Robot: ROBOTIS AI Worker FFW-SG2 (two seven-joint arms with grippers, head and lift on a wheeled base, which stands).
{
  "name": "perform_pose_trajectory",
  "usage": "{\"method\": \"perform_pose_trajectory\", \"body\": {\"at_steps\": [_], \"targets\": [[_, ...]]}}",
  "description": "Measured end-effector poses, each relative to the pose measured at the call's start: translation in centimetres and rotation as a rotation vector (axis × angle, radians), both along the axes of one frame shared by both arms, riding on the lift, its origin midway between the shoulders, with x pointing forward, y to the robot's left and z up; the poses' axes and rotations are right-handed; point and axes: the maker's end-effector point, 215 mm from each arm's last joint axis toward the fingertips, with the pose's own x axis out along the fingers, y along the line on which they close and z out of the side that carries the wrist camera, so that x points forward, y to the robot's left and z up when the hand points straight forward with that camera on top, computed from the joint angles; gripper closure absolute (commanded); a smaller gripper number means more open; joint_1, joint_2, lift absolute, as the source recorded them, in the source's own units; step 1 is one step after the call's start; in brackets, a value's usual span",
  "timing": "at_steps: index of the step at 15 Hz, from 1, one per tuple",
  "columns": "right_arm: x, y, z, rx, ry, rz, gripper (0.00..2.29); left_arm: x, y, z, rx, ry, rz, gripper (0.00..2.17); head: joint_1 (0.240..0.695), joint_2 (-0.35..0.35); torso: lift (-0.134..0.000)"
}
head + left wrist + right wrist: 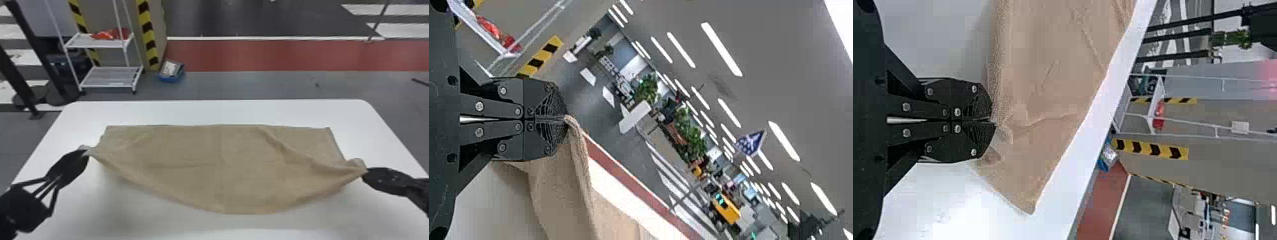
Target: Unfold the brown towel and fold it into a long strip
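The brown towel spreads wide across the white table, its far edge lying nearly straight and its near edge sagging in a curve between two lifted corners. My left gripper holds the towel's left near corner, and my right gripper has the right near corner. In the left wrist view, the closed left gripper pinches the cloth, which hangs from the tips. The right wrist view has the right gripper closed on the gathered edge of the towel. A diagonal crease runs over the towel's right part.
The white table extends beyond the towel on every side. Past its far edge stand a white wire shelf with a red item and a blue bin on the floor, with black posts at the left.
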Motion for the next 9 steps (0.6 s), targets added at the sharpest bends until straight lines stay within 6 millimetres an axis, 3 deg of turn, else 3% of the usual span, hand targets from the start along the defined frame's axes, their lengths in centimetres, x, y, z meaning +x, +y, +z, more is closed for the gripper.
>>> {"method": "perform_pose_trajectory", "body": {"at_steps": [3,5,9], "targets": [[-3.4,-1.8,-1.1,-0.03,0.031,0.023,2.26,-3.4,0.7,-1.3,0.063,0.003,-0.046,1.62,0.695,-0.029,-0.126],[-4.3,-2.0,-1.0,-0.033,0.04,0.038,2.26,-3.7,1.6,-1.5,0.076,0.01,-0.04,1.62,0.695,-0.019,-0.126],[-4.1,-2.3,0.0,-0.056,0.053,0.019,2.26,-2.5,2.7,-0.7,0.093,0.013,-0.031,1.62,0.695,-0.009,-0.126]]}}
